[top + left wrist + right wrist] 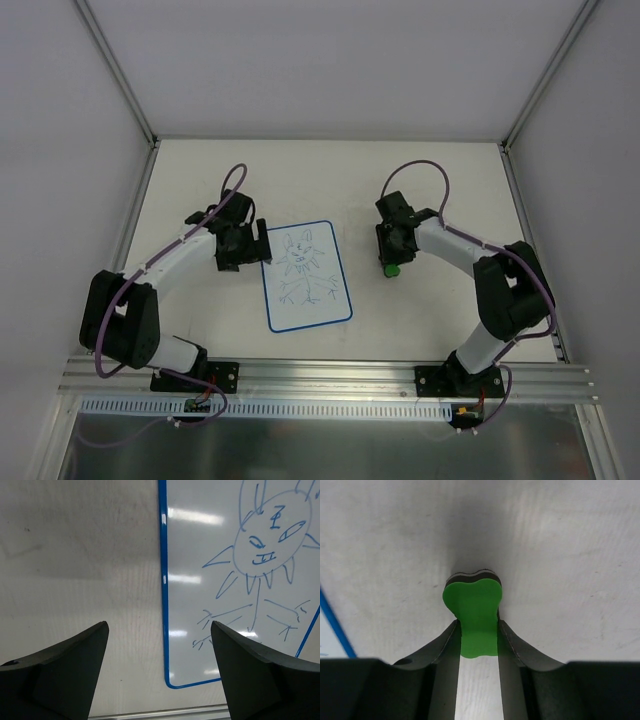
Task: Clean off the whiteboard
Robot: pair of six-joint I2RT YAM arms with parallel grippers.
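**Blue-rimmed board unwiped, eraser already gripped**

White inside its blue rim, the whiteboard lies flat mid-tabletop between the two arms, its sun-faced stick figure unwiped. The left fingers hang spread wide and empty, straddling the board's left rim. The right fingers are clenched on the green block, off the board's right side. The likely risk is that nothing pins the board, so a wiping stroke could shove it across the tabletop. The narrow-waisted block might also twist in that pinch.
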